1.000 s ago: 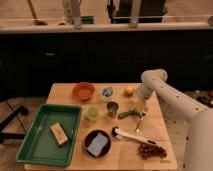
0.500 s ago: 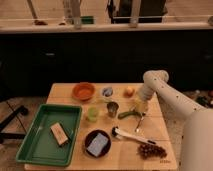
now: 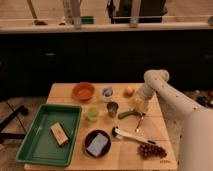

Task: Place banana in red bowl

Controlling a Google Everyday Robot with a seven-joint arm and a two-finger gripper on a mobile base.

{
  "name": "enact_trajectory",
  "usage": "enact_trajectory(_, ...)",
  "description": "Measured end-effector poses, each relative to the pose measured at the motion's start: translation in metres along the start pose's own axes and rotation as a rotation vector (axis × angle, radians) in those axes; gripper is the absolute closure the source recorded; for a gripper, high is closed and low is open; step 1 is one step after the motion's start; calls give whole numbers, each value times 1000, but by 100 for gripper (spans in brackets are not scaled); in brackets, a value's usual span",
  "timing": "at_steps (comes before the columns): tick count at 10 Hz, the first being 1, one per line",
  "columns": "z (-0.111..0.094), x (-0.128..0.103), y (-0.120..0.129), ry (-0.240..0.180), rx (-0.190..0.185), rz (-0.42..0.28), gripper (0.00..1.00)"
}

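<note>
The gripper [image 3: 140,107] hangs low over the right part of the counter [image 3: 65,91], at the end of a white arm [image 3: 167,95] that reaches in from the right edge of the view. A pale yellow shape right at the gripper is the banana [image 3: 137,103]; the two overlap, and it cannot be told how far the gripper is open, or whether it has hold of the banana or only stands over it. It is also unclear whether the banana rests on the counter or is lifted off it

The red bowl [image 3: 83,91] sits at the far left of the counter, well apart from the banana, and looks bare inside. To the right of it along the far edge stand a small pale dish [image 3: 107,91] and then an orange [image 3: 129,91], which lies just beyond the gripper

Just near of the banana lies a dark green vegetable [image 3: 128,114], pointing left toward a metal cup [image 3: 112,108]. A green cup [image 3: 92,113] stands left of the metal cup. A green tray [image 3: 37,145] fills the near left corner and holds a brown block [image 3: 60,134]. Right of the tray is a dark bowl [image 3: 89,136] with a blue-grey sponge [image 3: 98,144] in it. A white-handled utensil [image 3: 129,135] lies slanted beside that bowl, and a bunch of dark grapes [image 3: 151,150] sits at the near right
</note>
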Motion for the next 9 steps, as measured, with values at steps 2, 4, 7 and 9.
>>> enact_trajectory(2,2,-3,-4,-5,5,-10,20)
enact_trajectory(4,3,-3,-7,-9,8,-11,20)
enact_trajectory(7,10,-10,-13,-15,2,-18,20)
enact_trajectory(9,17,-6,-11,-16,-15,-13,20)
